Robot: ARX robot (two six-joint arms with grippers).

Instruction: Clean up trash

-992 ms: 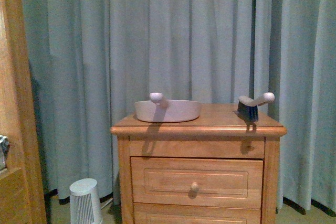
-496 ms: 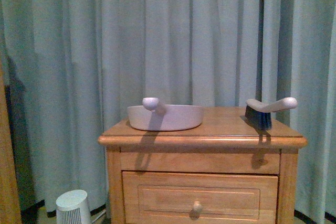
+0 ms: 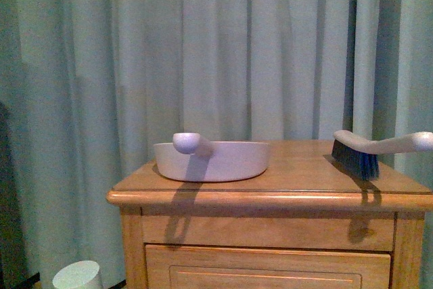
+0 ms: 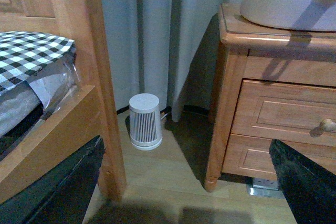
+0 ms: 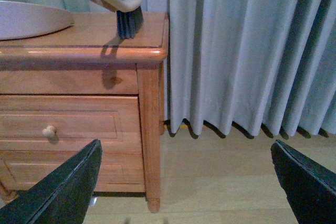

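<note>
On the wooden nightstand (image 3: 298,177) ahead of me sit a pale dustpan (image 3: 213,160) and, well apart to its right, a brush (image 3: 355,157) with dark bristles. My left gripper (image 4: 186,145) and right gripper (image 5: 185,145) are both spread wide, with nothing between the fingers. A small white ribbed canister (image 4: 145,121) stands on the floor between the bed frame (image 4: 102,77) and the nightstand. I cannot tell where the trash is from these views.

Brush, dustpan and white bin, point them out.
brush (image 3: 355,159), front view, on its dark bristles.
dustpan (image 3: 223,164), front view, on its side wall.
white bin (image 4: 145,124), left wrist view, on its ribbed side.
</note>
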